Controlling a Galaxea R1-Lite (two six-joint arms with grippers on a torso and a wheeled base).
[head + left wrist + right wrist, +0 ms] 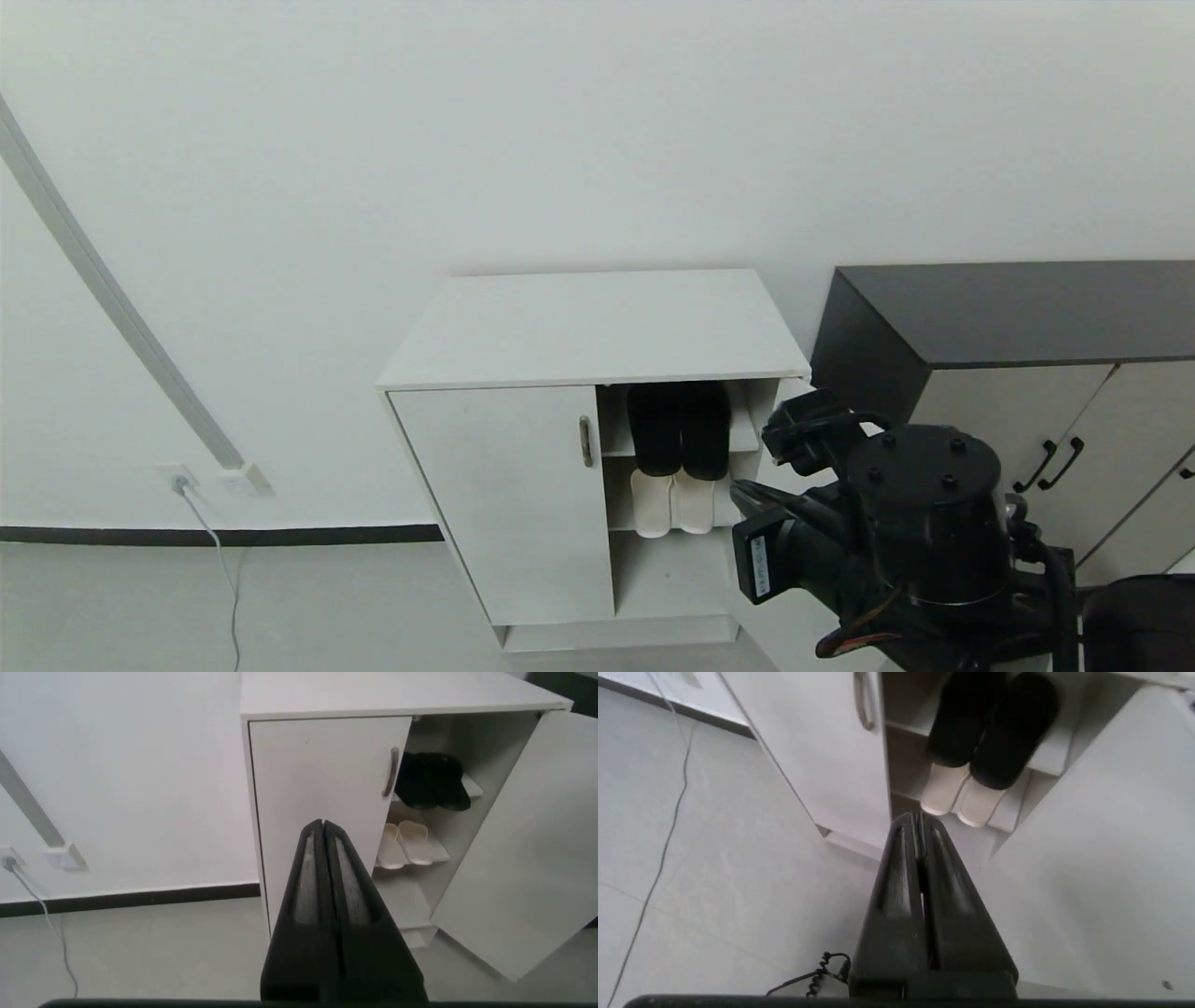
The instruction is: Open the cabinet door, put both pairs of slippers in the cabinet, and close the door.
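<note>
The white cabinet (597, 327) stands against the wall with its left door (504, 495) closed and its right door (523, 849) swung open. A black pair of slippers (680, 427) lies on the upper shelf, and a white pair (670, 502) on the shelf below. Both pairs also show in the wrist views: black pair (432, 779) (990, 719), white pair (404, 845) (957, 793). My right gripper (739, 489) is shut and empty, just right of the white pair, beside the open door (1102, 859). My left gripper (322, 859) is shut and empty, back from the closed door.
A cabinet with a dark top (1008, 308) and black handles stands close on the right. A wall socket (177, 481) with a hanging cable sits low on the left wall. Bare floor (233, 607) stretches in front of the white cabinet.
</note>
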